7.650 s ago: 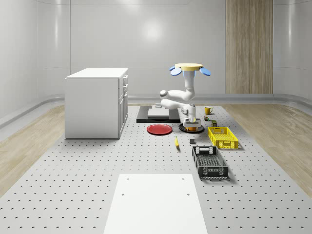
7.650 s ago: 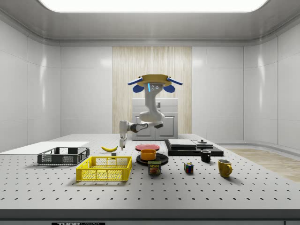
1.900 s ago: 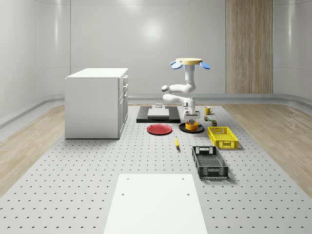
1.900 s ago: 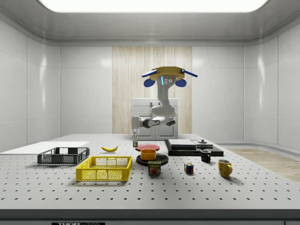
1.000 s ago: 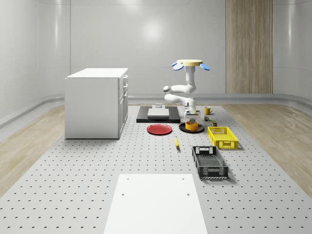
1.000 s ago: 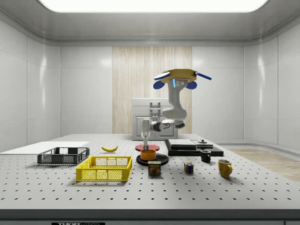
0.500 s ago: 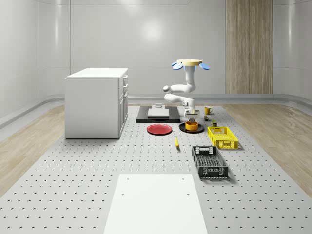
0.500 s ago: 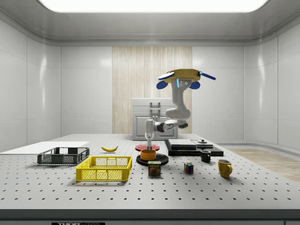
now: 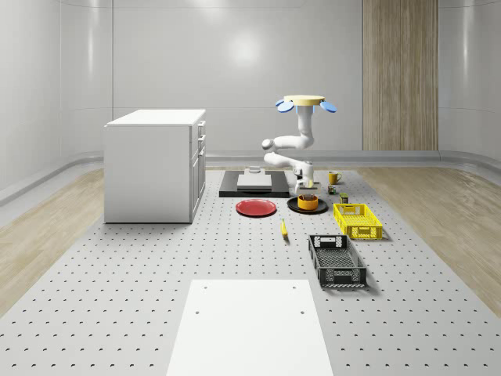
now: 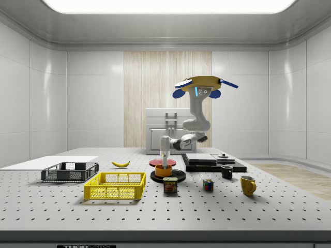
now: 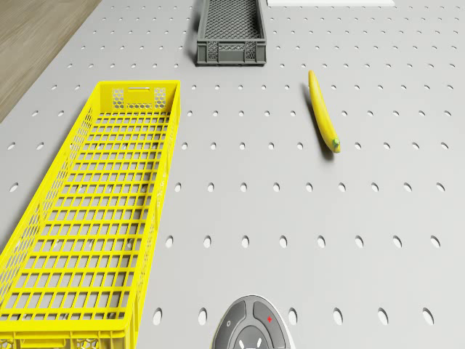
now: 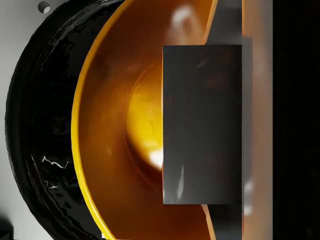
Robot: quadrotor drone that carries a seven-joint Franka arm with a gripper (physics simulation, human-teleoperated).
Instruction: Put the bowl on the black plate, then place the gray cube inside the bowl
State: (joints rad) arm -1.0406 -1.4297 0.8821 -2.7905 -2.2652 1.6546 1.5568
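Note:
The orange bowl [image 9: 308, 203] [image 10: 164, 170] sits on the black plate [image 9: 293, 206] [image 10: 179, 175]. The drone [image 9: 305, 103] [image 10: 202, 84] hovers above and just behind the plate. Its arm reaches down, and the gripper [image 9: 306, 188] [image 10: 165, 161] stands at the bowl's mouth. In the wrist view the gray cube [image 12: 202, 125] is held in the gripper, right over the bowl's [image 12: 115, 150] hollow, with the plate's [image 12: 40, 140] rim around it. I cannot tell if the cube touches the bowl's bottom.
Near the black plate are a red plate [image 9: 256, 207], a yellow crate [image 9: 357, 220] [image 11: 94, 211], a banana [image 9: 283, 228] [image 11: 323, 120] and a dark crate [image 9: 336, 260]. A white cabinet [image 9: 155, 164] stands at the whole-scene view's left. A can [image 10: 170, 185] stands before the plate.
Over the last seconds the drone carried the gray cube to the bowl. In the last half second the arm lowered the gripper and cube to the bowl's mouth; the drone stayed put.

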